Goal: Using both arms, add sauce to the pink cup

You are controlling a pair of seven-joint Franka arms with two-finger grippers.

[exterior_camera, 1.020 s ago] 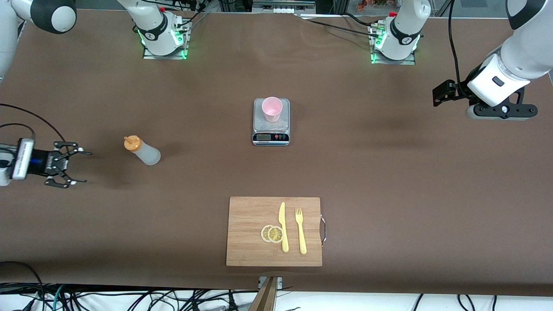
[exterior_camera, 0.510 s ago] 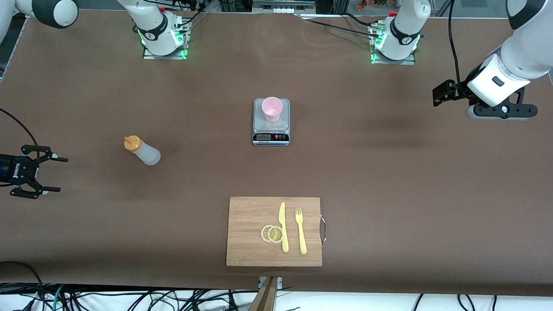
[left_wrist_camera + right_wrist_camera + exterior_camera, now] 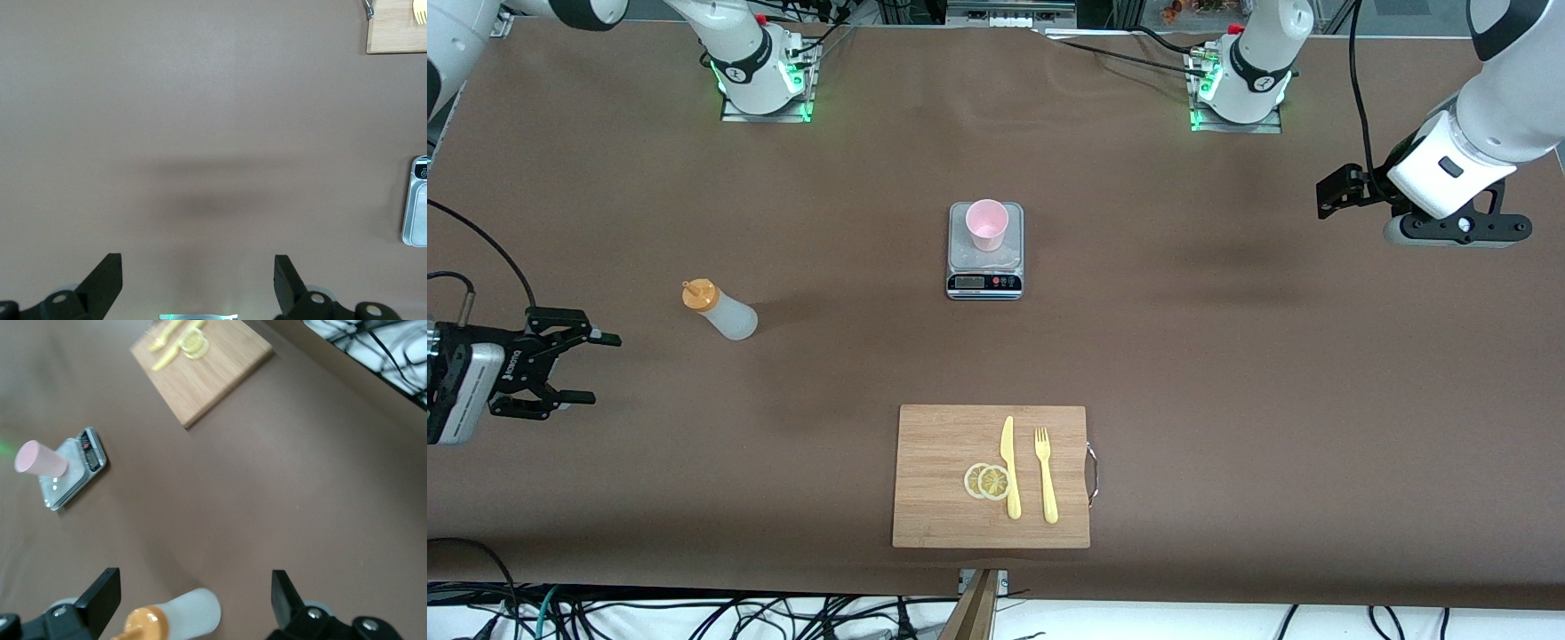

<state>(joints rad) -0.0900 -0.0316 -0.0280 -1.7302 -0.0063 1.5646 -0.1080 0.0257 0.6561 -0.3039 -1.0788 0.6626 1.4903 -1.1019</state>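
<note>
Just ahead of the right gripper [image 3: 585, 366], which has swung back wide open, stands the bottle [image 3: 721, 310]; the left gripper [image 3: 198, 283] waits, wide too.

Matt brown table [image 3: 1227, 356], wooden board [image 3: 943, 480], translucent plastic bottle [image 3: 729, 317].

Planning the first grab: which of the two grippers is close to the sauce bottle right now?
The right gripper, open, high over its own end of the table beside the sauce bottle. The left gripper, also open, waits over bare table at the left arm's end.
</note>
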